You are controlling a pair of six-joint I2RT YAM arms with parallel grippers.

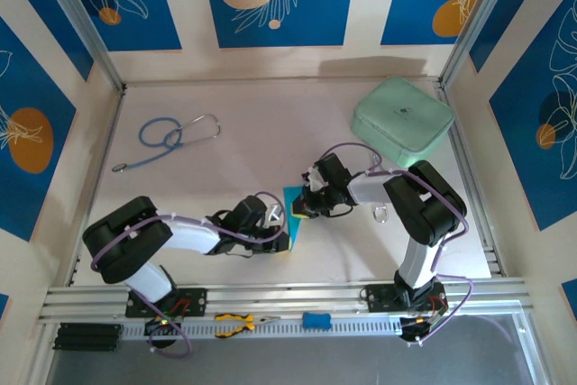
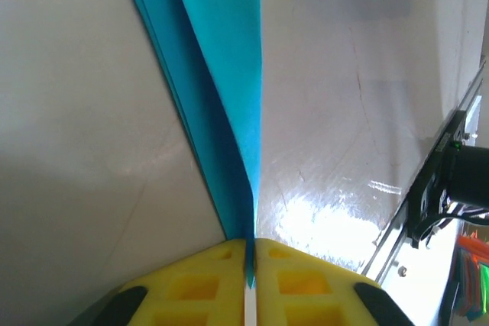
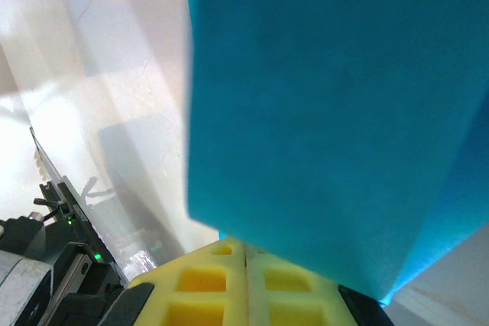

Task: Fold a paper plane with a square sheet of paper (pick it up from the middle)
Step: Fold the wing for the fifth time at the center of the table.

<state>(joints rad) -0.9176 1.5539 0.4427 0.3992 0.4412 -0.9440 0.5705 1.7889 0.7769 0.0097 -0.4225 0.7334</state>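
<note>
So the folded blue sheet of paper [image 1: 294, 200] sits mid-table between the arms, long axis running from the left gripper [image 2: 250, 253] out to the right gripper [image 3: 244, 248], the right one pinched tight on it, the left one slightly open.

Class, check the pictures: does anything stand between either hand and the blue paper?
Nothing visible does. The right hand pinches the blue paper directly, and the left hand is slightly open around its end.
</note>
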